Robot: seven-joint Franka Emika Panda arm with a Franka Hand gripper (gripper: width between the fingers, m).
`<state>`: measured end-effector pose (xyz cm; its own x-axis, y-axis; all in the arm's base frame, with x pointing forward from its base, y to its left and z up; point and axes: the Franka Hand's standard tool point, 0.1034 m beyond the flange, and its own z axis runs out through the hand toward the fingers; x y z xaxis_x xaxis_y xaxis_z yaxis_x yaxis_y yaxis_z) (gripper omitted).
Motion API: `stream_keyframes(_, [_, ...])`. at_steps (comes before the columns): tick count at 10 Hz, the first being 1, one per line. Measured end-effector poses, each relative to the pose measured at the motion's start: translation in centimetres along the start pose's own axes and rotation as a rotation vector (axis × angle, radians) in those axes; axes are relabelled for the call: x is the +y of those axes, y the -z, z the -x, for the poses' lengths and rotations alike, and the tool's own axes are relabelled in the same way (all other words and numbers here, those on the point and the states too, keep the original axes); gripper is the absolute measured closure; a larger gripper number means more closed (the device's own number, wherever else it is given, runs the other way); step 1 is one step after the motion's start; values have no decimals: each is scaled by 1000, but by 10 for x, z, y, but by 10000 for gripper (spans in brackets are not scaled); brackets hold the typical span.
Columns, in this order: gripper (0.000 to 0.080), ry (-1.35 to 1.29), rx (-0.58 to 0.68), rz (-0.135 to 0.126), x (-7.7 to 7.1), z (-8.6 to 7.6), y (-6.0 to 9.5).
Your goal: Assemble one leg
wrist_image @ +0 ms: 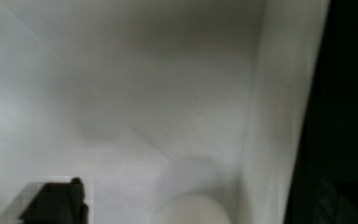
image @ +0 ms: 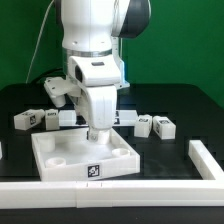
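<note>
My gripper (image: 97, 131) reaches straight down to the back part of the large white tray-like panel (image: 60, 160). Several small white legs with marker tags lie on the black table: some at the exterior view's left (image: 27, 119), two at its right (image: 143, 125), one behind the arm (image: 124, 118). The wrist view is blurred and filled by the panel's white surface (wrist_image: 123, 90), very close. One dark finger (wrist_image: 55, 202) shows far to one side, and a round socket (wrist_image: 202, 207) lies beside it. The socket and the panel's rim are between the jaws (wrist_image: 179, 208), and no leg is held.
A long white bar (image: 110, 189) runs along the table's front edge, and a second white bar (image: 204, 157) stands at the exterior view's right. A dark strip of table (wrist_image: 345, 110) borders the panel's raised rim in the wrist view.
</note>
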<state>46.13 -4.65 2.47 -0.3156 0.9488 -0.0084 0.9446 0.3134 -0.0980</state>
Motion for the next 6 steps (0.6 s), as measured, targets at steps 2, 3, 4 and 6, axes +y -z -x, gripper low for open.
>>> stream_keyframes(2, [150, 0, 8, -13, -3, -2, -8])
stream_keyframes(3, [150, 1, 12, -20, -5, -3, -12])
stream_keyframes(4, [150, -1, 15, -26, -6, -4, -15])
stream_keyframes(6, [177, -3, 16, -27, -7, -4, -16])
